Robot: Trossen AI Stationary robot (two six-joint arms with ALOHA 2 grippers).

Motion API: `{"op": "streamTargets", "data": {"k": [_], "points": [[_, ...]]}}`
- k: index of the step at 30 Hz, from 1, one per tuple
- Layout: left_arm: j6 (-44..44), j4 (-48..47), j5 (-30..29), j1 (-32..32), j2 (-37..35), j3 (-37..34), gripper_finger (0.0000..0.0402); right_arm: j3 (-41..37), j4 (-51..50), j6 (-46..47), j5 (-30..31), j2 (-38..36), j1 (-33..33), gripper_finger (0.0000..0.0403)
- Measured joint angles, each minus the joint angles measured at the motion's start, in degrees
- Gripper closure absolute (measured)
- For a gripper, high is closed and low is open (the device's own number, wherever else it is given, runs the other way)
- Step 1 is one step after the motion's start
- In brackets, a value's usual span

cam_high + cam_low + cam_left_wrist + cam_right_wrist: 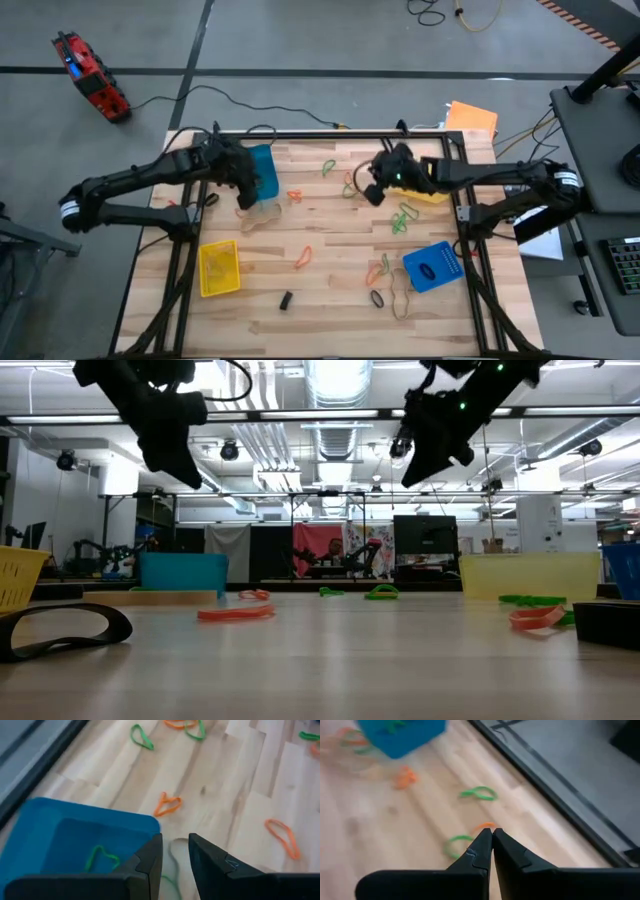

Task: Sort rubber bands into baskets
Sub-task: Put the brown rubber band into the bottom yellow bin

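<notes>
Pale wooden planks make up the table top [330,300], and the rubber bands [400,216] lie scattered across it in green, orange, tan and black; most sit toward the right half, with one black loop [60,630] close to the low camera. Four baskets stand on the wood: a blue basket [262,170] at the far left, a yellow basket [219,267] nearer on the left, a second yellow basket [436,192] at the far right and a second blue basket [433,267] nearer on the right; the far-left blue one already holds a green band [99,857]. The left gripper [174,851] hangs raised at that basket's inner edge, fingers slightly parted with a pale tan band [173,851] held between them, its long axis running roughly along the fingers' forward line. The right gripper [492,836] hovers above the table beside the far yellow basket, fingertips pressed together and empty; a green band [454,845] and an orange band [485,826] lie almost directly beneath its tips, so the right arm is the nearer one for that cluster, and it would probably need to spread its fingers before descending.
</notes>
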Motion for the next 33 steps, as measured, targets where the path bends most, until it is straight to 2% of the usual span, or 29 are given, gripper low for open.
{"op": "streamTargets", "data": {"k": [5, 13, 17, 24, 29, 33], "points": [[-3.9, 3.7, 0.0, -7.0, 0.6, -1.4, 0.0322, 0.1, -2.2, 4.7, -0.1, -0.4, 7.0, 0.0394], [-5.7, 19.6, 0.0, -18.2, 2.7, -5.5, 0.0322, 0.1, -5.1, 9.9, 0.2, -0.4, 13.1, 0.0394], [-5.3, 22.3, 0.0, -20.3, 5.6, -5.9, 0.0322, 0.1, -5.0, 10.7, 0.2, -0.4, 15.5, 0.0393], [-3.7, 26.7, -1.7, -20.3, 13.0, -5.2, 0.0322, -0.2, -5.1, 10.6, 2.1, -0.4, 17.8, 0.0393], [-4.6, 25.5, -2.7, -20.3, 17.9, -3.1, 0.0322, -0.4, -6.5, 10.2, 2.4, -0.4, 17.8, 0.0393], [-9.5, 15.0, -2.6, -21.4, 19.6, -0.1, 0.0322, -1.2, -6.5, 10.2, 2.4, -0.4, 17.8, 0.0393]]}}
